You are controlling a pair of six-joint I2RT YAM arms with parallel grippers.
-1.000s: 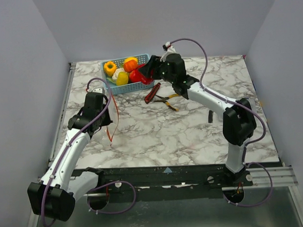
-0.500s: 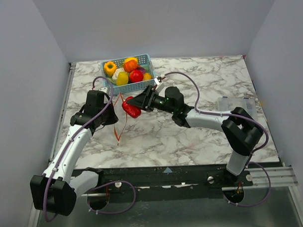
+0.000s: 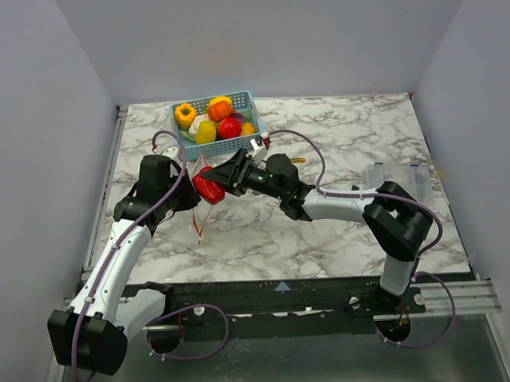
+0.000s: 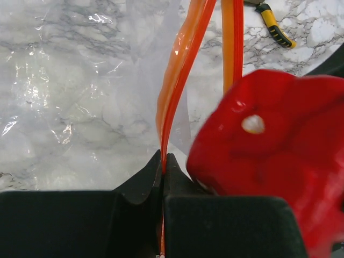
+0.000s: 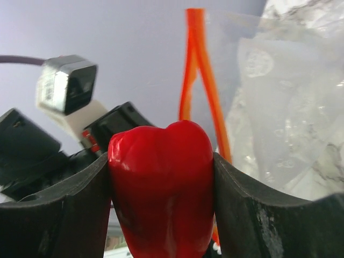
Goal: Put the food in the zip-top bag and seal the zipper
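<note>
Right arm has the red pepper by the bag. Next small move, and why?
Probably ease the red pepper into the gap in the zipper: the left gripper pinches one strip, the mouth is parted, and the pepper is right beside it.

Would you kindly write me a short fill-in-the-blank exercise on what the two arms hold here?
1. The right tool grips a toy pepper coloured ____.
2. The left tool pinches the orange zipper strip of the clear plastic ____.
3. The other toy food lies in a basket coloured ____.
Missing words: red; bag; blue.
</note>
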